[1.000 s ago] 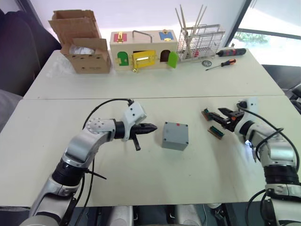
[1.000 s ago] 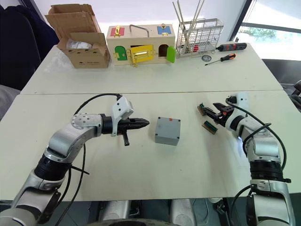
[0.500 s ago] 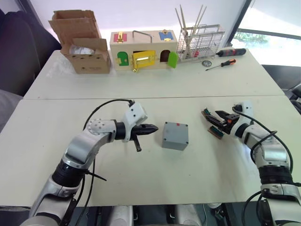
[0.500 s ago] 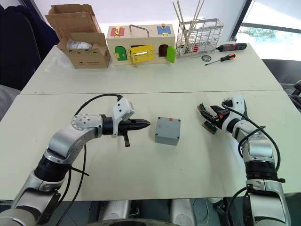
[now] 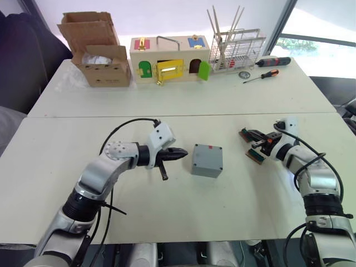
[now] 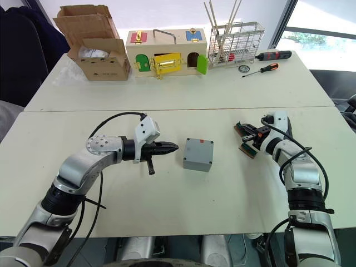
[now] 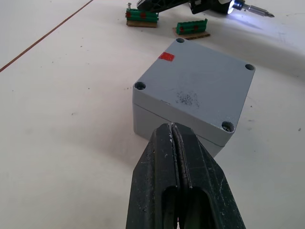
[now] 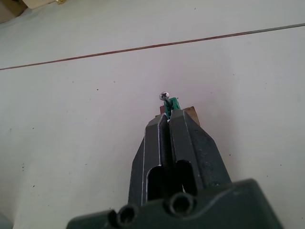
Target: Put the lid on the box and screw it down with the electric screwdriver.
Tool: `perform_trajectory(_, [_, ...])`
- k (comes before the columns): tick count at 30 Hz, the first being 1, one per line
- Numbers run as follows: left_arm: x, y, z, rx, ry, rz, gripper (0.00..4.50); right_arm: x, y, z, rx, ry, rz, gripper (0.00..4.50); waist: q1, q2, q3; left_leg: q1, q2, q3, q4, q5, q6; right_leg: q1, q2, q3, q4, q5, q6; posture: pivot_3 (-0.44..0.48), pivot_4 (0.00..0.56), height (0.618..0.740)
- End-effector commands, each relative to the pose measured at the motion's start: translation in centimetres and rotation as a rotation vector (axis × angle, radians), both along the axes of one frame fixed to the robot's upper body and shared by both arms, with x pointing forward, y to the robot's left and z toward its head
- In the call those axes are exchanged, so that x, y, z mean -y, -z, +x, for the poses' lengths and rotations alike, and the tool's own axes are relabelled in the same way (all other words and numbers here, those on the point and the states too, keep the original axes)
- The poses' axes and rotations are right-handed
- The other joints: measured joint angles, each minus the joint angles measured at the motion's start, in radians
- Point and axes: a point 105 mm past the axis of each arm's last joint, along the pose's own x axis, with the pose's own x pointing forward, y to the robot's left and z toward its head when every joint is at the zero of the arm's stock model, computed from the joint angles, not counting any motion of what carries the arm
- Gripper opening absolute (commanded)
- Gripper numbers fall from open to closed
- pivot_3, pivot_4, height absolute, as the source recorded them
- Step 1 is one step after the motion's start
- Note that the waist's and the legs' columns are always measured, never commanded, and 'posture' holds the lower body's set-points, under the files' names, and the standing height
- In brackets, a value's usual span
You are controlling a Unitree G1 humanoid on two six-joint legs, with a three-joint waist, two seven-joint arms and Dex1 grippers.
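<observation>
**Lid seated on box; screws outstanding**

The lid [image 7: 195,86] sits square on the box [image 7: 162,121], red mark up, near the middle of the table [image 5: 183,217]. All four corner holes look empty, so I judge fastening has not begun.

The left gripper [image 5: 179,154] hovers just beside the box, fingers pressed together on nothing, clear of the wall.

The right gripper [image 8: 165,119] is well apart from the box. Its fingers are together, tips at a green holder [image 5: 245,133] carrying an upright screw [image 8: 164,95]. Whether it pinches anything cannot be told. A second green holder [image 5: 257,156] lies just beside.

In the left wrist view a lit metal bit shows beyond the box. I take it for the electric screwdriver [image 7: 248,8]; how it is held cannot be told.

Recommendations:
- Steady the box with the left gripper against a side wall, so the lid cannot skew.
- Keep the screw vertical on its way to a hole.
- Bring the bit down plumb.
- Fasten diagonal corners in turn.
</observation>
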Motion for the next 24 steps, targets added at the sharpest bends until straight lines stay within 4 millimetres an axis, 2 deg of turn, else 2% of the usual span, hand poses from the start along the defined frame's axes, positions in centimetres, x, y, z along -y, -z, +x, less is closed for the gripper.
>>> perform_trajectory(1, [0.0, -0.4, -0.4, 0.019, 0.019, 0.003, 0.00, 0.0, -2.4, 0.1, 0.081, 0.011, 0.032, 0.07, 0.000, 0.000, 0.000, 0.000, 0.000, 0.000, 0.000, 0.000, 0.000, 0.000, 0.000, 0.000, 0.000, 0.000, 0.000, 0.000, 0.150, 0.728])
perform_trajectory(9, [-0.1, -0.6, -0.4, 0.023, 0.026, 0.003, 0.00, 0.0, -5.0, -0.5, 0.154, 0.027, 0.047, 0.07, 0.001, 0.000, 0.000, 0.000, 0.000, 0.000, 0.000, 0.000, 0.000, 0.000, 0.000, 0.000, 0.000, 0.000, 0.000, 0.000, 0.150, 0.728])
perform_trajectory(12, [-0.1, -1.0, -0.3, 0.029, 0.031, -0.009, 0.00, -0.4, -6.9, -1.2, 0.203, 0.015, 0.067, 0.07, 0.003, 0.000, 0.000, 0.000, 0.000, 0.000, 0.000, 0.000, 0.000, 0.000, 0.000, 0.000, 0.000, 0.000, 0.000, 0.000, 0.150, 0.728])
perform_trajectory(15, [-0.3, -1.8, -0.9, 0.020, 0.065, -0.025, 0.00, -4.1, -8.0, -3.6, 0.182, -0.185, 0.112, 0.07, 0.003, 0.000, 0.000, 0.000, 0.000, 0.000, 0.000, 0.000, 0.000, 0.000, 0.000, 0.000, 0.000, 0.000, 0.000, 0.000, 0.150, 0.728])
perform_trajectory(18, [-0.9, -1.9, -1.9, 0.008, 0.118, 0.011, 0.00, -7.1, -7.7, -5.9, 0.135, -0.330, 0.116, 0.07, 0.002, 0.000, 0.000, 0.000, 0.001, -0.002, -0.001, 0.000, 0.000, 0.000, 0.000, 0.000, 0.000, 0.000, 0.000, 0.000, 0.150, 0.728])
perform_trajectory(21, [-1.5, -1.7, -2.6, -0.002, 0.147, 0.048, 0.00, -9.0, -6.9, -7.4, 0.096, -0.393, 0.127, 0.07, 0.001, 0.000, 0.000, 0.000, 0.001, -0.003, -0.001, 0.000, 0.000, 0.000, 0.000, 0.000, 0.000, 0.000, 0.000, 0.000, 0.150, 0.728])
perform_trajectory(24, [-1.7, -1.7, -3.0, -0.008, 0.158, 0.055, 0.00, -9.7, -5.9, -8.1, 0.060, -0.409, 0.127, 0.07, 0.006, 0.000, 0.000, 0.000, 0.001, -0.003, 0.000, -0.001, 0.001, 0.000, 0.000, 0.000, 0.000, 0.000, 0.000, 0.000, 0.150, 0.728])
